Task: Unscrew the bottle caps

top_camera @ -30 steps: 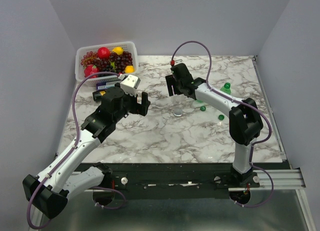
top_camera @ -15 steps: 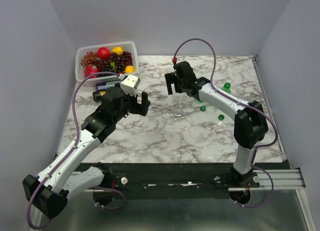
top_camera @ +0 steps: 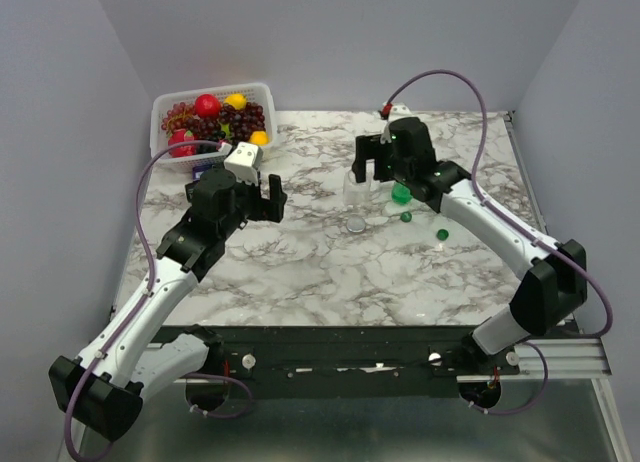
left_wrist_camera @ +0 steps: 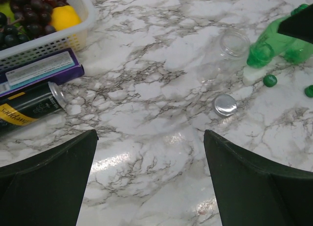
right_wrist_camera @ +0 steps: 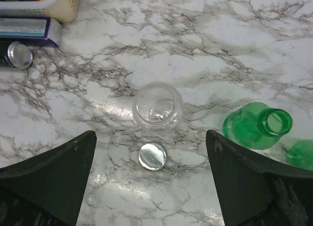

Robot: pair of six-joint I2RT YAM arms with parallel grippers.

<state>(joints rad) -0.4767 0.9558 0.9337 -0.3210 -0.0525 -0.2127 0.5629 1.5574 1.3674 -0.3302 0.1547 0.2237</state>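
The clear bottle (top_camera: pixel 356 190) stands uncapped mid-table, and its silvery-grey cap (top_camera: pixel 356 223) lies just in front of it. One green bottle (top_camera: pixel 401 193) stands to its right with an open mouth. A second green bottle (right_wrist_camera: pixel 301 152) shows only at the edge of the right wrist view. Two dark green caps (top_camera: pixel 405 217) (top_camera: pixel 442 235) lie loose on the table. My right gripper (top_camera: pixel 367 172) hovers open and empty above the clear bottle (right_wrist_camera: pixel 157 106) and the silver cap (right_wrist_camera: pixel 152 156). My left gripper (top_camera: pixel 262 195) is open and empty, left of the bottles and above bare marble (left_wrist_camera: pixel 151 177).
A white basket (top_camera: pixel 165 107) of fruit stands at the back left. A purple box (left_wrist_camera: pixel 39 69) and a dark can with a yellow label (left_wrist_camera: pixel 29 108) lie in front of it, near my left arm. Walls close in the table on three sides.
My right arm has swung out to the right, and its gripper has moved right and back to above the clear bottle. My left gripper has drawn slightly back and left.
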